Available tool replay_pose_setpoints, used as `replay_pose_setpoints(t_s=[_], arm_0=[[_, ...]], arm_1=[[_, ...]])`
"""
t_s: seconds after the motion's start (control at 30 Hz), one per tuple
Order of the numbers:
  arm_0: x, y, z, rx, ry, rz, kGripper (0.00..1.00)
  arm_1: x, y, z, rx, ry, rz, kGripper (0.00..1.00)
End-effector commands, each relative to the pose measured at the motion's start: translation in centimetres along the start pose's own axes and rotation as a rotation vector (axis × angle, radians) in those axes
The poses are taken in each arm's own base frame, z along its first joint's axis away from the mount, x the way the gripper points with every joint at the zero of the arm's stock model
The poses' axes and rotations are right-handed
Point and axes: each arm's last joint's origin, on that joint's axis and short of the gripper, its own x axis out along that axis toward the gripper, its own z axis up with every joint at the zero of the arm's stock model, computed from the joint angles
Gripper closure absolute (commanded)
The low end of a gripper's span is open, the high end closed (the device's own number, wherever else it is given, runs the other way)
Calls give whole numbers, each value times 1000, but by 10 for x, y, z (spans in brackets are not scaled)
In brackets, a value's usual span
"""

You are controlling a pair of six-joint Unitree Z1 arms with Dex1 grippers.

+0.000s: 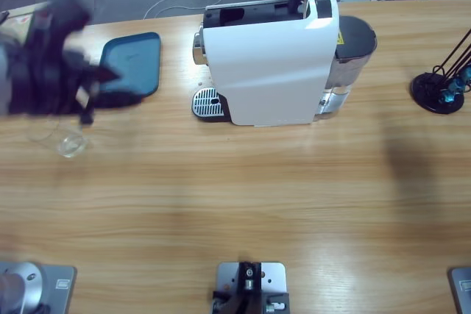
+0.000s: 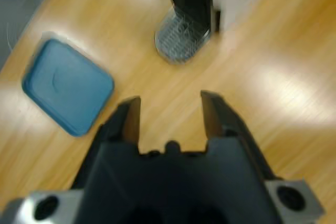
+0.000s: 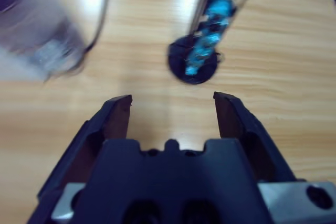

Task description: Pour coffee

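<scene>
A white coffee machine [image 1: 276, 60] stands at the back middle of the table, its round drip grate [image 1: 207, 102] at its left end. A small clear glass [image 1: 71, 142] sits on the wood at the far left. No coffee is in view. My left arm [image 1: 51, 56] shows blurred above the glass. My left gripper [image 2: 170, 114] is open over bare wood, with the drip grate [image 2: 181, 38] ahead of it. My right gripper [image 3: 172, 111] is open and empty, facing a black stand [image 3: 195, 62].
A blue tray [image 1: 132, 64] lies left of the machine, seen also as the blue tray [image 2: 67, 86] in the left wrist view. The black stand [image 1: 439, 90] with blue pieces sits at the far right. The machine's clear tank [image 3: 42, 30] shows blurred.
</scene>
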Motion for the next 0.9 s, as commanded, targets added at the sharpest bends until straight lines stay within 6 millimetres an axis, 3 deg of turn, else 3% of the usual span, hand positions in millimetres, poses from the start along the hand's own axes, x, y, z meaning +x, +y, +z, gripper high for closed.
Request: replay_pose_setpoints(t_s=[0.03,0.27,0.57,0.6,0.7,0.73,0.9], arm_0=[[-25,-1,-53,-81,-13,-28,0],[-31,-1,-64,-160,-157,-52,0],[-25,-5,-67,-190,-167,-85,9],[-25,-5,-67,-190,-167,-88,9],[-24,-5,-67,-189,-168,-93,9],[-24,-5,-67,-189,-168,-94,9],[-22,-6,-66,-188,-162,-97,9]], arm_1=[[55,-17,-1,154,38,-135,452],[82,-11,9,188,9,-87,452],[95,-17,17,196,3,-111,464],[95,-19,18,204,0,-118,550],[98,-23,22,217,-14,-116,619],[98,-22,23,215,-17,-111,682],[102,-21,23,212,-14,-92,699]])
